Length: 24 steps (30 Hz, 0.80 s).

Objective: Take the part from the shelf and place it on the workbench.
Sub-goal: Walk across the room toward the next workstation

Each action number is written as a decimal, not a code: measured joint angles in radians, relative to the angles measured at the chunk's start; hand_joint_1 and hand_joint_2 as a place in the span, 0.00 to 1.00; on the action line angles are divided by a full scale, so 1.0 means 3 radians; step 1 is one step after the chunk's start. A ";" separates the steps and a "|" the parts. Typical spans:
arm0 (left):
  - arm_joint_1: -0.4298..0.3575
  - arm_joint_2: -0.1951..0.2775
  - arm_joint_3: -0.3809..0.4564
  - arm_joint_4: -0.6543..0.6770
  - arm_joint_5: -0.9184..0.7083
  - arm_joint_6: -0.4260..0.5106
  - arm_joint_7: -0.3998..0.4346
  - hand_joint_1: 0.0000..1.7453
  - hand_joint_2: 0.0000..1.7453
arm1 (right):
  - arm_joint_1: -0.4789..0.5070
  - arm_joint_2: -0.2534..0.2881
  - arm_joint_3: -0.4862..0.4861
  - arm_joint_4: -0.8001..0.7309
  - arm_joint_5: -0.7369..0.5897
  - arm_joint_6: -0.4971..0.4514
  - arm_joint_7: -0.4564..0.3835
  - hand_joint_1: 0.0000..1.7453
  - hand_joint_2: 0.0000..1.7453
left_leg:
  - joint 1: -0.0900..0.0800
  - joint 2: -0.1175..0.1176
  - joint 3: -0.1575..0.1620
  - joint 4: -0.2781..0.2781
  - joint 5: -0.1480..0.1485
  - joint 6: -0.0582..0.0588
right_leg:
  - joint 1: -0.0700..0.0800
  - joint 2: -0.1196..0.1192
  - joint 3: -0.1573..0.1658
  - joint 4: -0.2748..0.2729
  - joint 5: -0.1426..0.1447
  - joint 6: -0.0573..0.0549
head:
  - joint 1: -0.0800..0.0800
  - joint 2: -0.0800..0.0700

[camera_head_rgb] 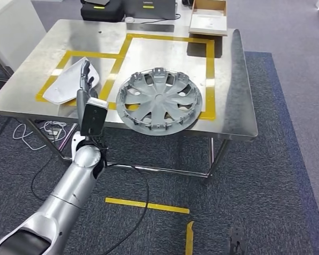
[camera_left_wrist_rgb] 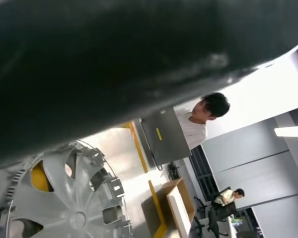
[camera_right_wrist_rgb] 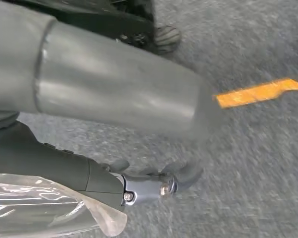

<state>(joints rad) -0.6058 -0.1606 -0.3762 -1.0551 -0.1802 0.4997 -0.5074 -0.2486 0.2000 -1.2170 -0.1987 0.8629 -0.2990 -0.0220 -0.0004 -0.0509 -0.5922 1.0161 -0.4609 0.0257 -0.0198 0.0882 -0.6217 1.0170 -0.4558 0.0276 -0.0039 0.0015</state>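
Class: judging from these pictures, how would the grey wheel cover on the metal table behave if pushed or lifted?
The wheel cover lies flat, so it would likely slide, not roll. Its open spokes suggest lightness. Its near rim overhangs the table edge, so a push could tip it off.

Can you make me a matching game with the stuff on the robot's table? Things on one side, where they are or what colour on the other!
Things:
1. wheel cover
2. white panel
3. cardboard box
4. tape lines

Clues:
A. at the far edge of the table
B. yellow
C. under the fingers of the left hand
D. grey and round, hanging a little over the near edge

Pairs: 1-D, 2-C, 3-A, 4-B
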 joint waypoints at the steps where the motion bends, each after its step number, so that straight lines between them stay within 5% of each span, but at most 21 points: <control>1: -0.0009 -0.0011 -0.0005 0.0001 -0.0001 -0.0003 0.0000 0.00 0.00 | 0.0002 0.0000 0.0001 0.0000 0.0001 -0.0001 0.0016 0.00 0.00 | 0.0006 0.0030 0.0007 -0.0022 0.0014 0.0012 | 0.0004 -0.0038 -0.0024 0.0027 -0.0026 0.0017 | 0.0004 0.0000; 5: -0.0037 -0.0038 -0.0025 0.0020 -0.0003 -0.0039 0.0000 0.00 0.00 | -0.0018 0.0000 0.0003 0.0000 0.0002 -0.0003 0.0135 0.00 0.00 | 0.0011 0.0172 0.0011 -0.0056 0.0034 0.0047 | 0.0012 -0.0247 -0.0335 0.0691 -0.0366 0.0057 | 0.0023 0.0000; 7: -0.0037 -0.0047 -0.0046 0.0042 -0.0003 -0.0054 0.0000 0.00 0.00 | -0.0012 0.0000 0.0004 0.0000 0.0001 -0.0002 0.0166 0.00 0.00 | 0.0009 0.0242 0.0008 -0.0054 0.0032 0.0049 | 0.0009 -0.0271 -0.0405 0.0868 -0.0387 0.0071 | 0.0023 0.0000; 10: -0.0049 -0.0071 -0.0068 0.0060 -0.0003 -0.0063 0.0001 0.00 0.00 | -0.0017 0.0000 0.0005 0.0000 0.0002 -0.0003 0.0178 0.00 0.00 | 0.0004 0.0328 0.0008 -0.0039 0.0021 0.0030 | 0.0014 -0.0382 -0.0088 0.0305 -0.0121 0.0072 | 0.0024 0.0000; 13: -0.0075 -0.0085 -0.0077 0.0070 -0.0004 -0.0090 0.0001 0.00 0.00 | -0.0033 0.0000 0.0014 0.0000 0.0012 -0.0025 0.0199 0.00 0.00 | -0.0024 0.0394 -0.0009 -0.0003 0.0010 -0.0009 | 0.0042 -0.0471 0.0088 -0.0018 -0.0061 0.0022 | 0.0022 0.0000; 15: -0.0082 -0.0097 -0.0092 0.0080 -0.0005 -0.0112 0.0001 0.00 0.00 | -0.0030 0.0000 0.0020 0.0000 0.0025 -0.0044 0.0228 0.00 0.00 | -0.0024 0.0428 -0.0012 0.0008 0.0002 -0.0034 | 0.0039 -0.0413 0.0079 -0.0018 -0.0042 -0.0017 | 0.0022 0.0000; 17: -0.0091 -0.0107 -0.0105 0.0084 -0.0006 -0.0120 0.0001 0.00 0.00 | -0.0032 0.0000 0.0026 0.0000 0.0038 -0.0050 0.0253 0.00 0.00 | -0.0009 0.0355 -0.0049 0.0115 -0.0088 -0.0067 | 0.0026 -0.0362 0.0077 -0.0025 -0.0025 -0.0054 | 0.0018 0.0000; 19: -0.0096 -0.0105 -0.0110 0.0093 -0.0007 -0.0121 0.0002 0.00 0.00 | -0.0040 0.0000 0.0038 0.0000 0.0041 -0.0045 0.0270 0.00 0.00 | 0.0006 0.0240 -0.0195 0.0479 -0.0289 -0.0096 | 0.0018 -0.0305 0.0076 -0.0028 -0.0015 -0.0078 | 0.0013 0.0000; 21: -0.0093 -0.0098 -0.0117 0.0118 -0.0007 -0.0133 0.0006 0.00 0.00 | -0.0039 0.0000 0.0046 0.0000 0.0033 -0.0032 0.0296 0.00 0.00 | 0.0010 0.0208 -0.0367 0.0883 -0.0439 -0.0104 | 0.0021 -0.0238 0.0074 -0.0027 -0.0011 -0.0086 | 0.0014 0.0000; 22: -0.0091 -0.0095 -0.0123 0.0132 -0.0007 -0.0142 0.0009 0.00 0.00 | -0.0037 0.0000 0.0047 0.0000 0.0028 -0.0025 0.0313 0.00 0.00 | 0.0010 0.0205 -0.0398 0.0953 -0.0432 -0.0100 | 0.0023 -0.0205 0.0074 -0.0026 -0.0010 -0.0087 | 0.0014 0.0000; 24: -0.0093 -0.0094 -0.0137 0.0154 -0.0007 -0.0165 0.0011 0.00 0.00 | -0.0035 0.0000 0.0047 0.0000 0.0018 -0.0013 0.0356 0.00 0.00 | 0.0010 0.0177 -0.0286 0.0711 -0.0247 -0.0072 | 0.0025 -0.0137 0.0075 -0.0024 -0.0006 -0.0086 | 0.0014 0.0000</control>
<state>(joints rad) -0.6338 -0.1888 -0.4174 -1.0090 -0.1823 0.4501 -0.5039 -0.2590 0.2000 -1.2028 -0.1987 0.8683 -0.3029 0.0848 0.0026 0.0022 -0.6780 1.2294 -0.5351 0.0039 -0.0122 0.0472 -0.5991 1.0098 -0.4575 0.0019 0.0002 0.0015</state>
